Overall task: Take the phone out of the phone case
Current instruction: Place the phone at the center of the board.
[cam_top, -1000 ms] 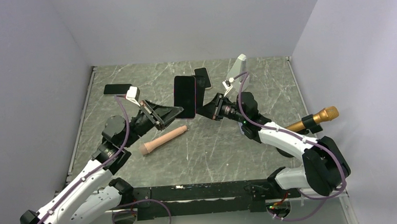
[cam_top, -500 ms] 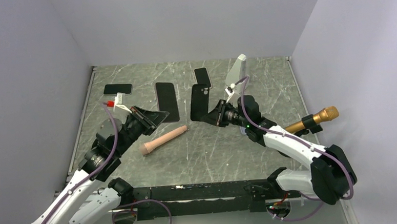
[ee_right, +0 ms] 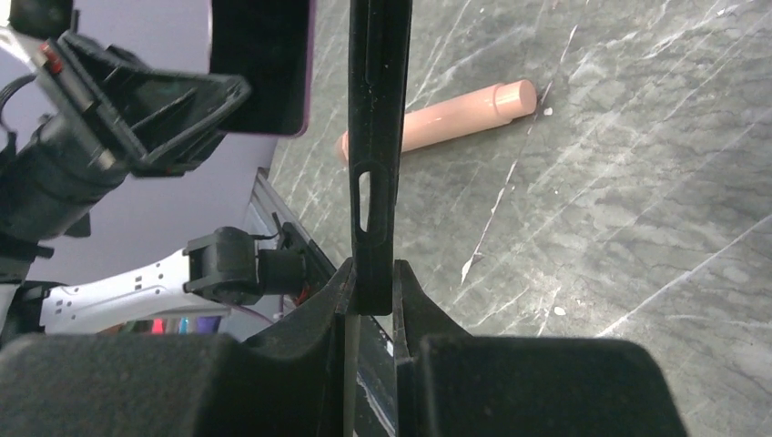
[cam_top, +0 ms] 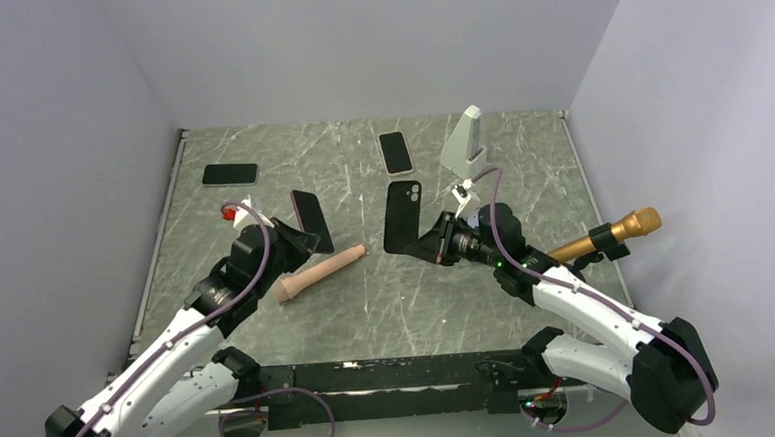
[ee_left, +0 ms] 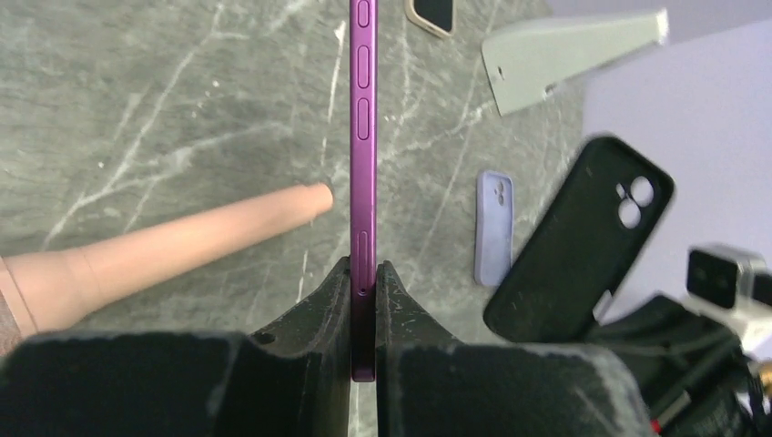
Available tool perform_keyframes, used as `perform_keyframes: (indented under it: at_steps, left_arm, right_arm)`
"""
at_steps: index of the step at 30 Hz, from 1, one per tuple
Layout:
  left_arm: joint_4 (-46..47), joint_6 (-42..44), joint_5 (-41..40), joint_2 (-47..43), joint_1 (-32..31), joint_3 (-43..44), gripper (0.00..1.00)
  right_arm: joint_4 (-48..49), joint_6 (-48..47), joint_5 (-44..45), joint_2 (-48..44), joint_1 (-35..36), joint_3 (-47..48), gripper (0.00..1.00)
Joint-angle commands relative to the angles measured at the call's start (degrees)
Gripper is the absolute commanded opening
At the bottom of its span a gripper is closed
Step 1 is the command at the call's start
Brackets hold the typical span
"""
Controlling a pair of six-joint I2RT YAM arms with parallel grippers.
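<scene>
The purple phone [ee_left: 362,137] stands edge-on between the jaws of my left gripper [ee_left: 364,291], which is shut on its lower end. From above, the phone [cam_top: 312,214] is held up left of centre by the left gripper [cam_top: 300,241]. The empty black phone case [ee_right: 378,137] is pinched at its bottom edge by my right gripper [ee_right: 371,291]. In the top view the case [cam_top: 401,216] stands upright, camera cutout at the top, in the right gripper [cam_top: 435,244]. Phone and case are apart, with a clear gap between them.
A pink cylinder [cam_top: 319,272] lies on the table between the arms. Other phones lie at the back left [cam_top: 230,174] and back centre [cam_top: 395,152]. A grey wedge stand [cam_top: 463,142] and a gold microphone [cam_top: 615,233] are on the right. A lilac case [ee_left: 494,228] lies flat.
A second ago phone and case were together between both grippers. The arms have drawn apart and back toward the near edge, the left with the phone, the right with the case.
</scene>
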Motion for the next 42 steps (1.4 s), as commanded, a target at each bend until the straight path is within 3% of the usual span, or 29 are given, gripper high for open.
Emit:
perform_keyframes:
  at_steps: [1,7,10,16,18,21,29,35,42]
  left_arm:
    - [8.0,-0.5,1.2,4.1,5.4,3.9,0.0]
    - [12.7,-7.1,6.4,11.9,18.2,2.0,0.0]
    - [18.0,-10.8,3.7,12.1,24.1,-2.5,0.0]
    - [35.8,-14.2,-3.5,13.8,34.4,-12.0,0.0]
    - [38.9,-17.6,-2.7,16.8,38.0,-12.9,0.0]
    - [50.8,-21.3,0.6,23.4,42.0,-15.3,0.0]
    - [68.2,-24.6,1.3,42.4,44.8,-12.3,0.0]
    - [71.1,-25.0,0.0,50.8,44.4,-7.0,0.01]
    - [65.7,-24.6,-5.0,55.5,43.4,-1.3,0.02]
  right_arm:
    - [-0.4,0.0,1.1,-3.7,0.2,-1.1,0.0]
    - [-3.7,-0.6,2.2,-7.7,0.2,-1.9,0.0]
    - [-5.8,-0.9,2.9,-9.9,0.2,-2.3,0.0]
    - [-9.6,-1.8,4.4,-12.8,0.1,-2.1,0.0]
    - [-10.3,-1.9,4.6,-13.1,0.2,-2.1,0.0]
    - [-10.6,-1.8,4.5,-13.6,0.1,-2.3,0.0]
    - [-11.0,-1.4,4.7,-14.5,0.2,-2.7,0.0]
    - [-13.0,-1.9,6.1,-16.1,0.2,-2.1,0.0]
    - [-12.7,-1.2,5.8,-16.2,0.1,-2.0,0.0]
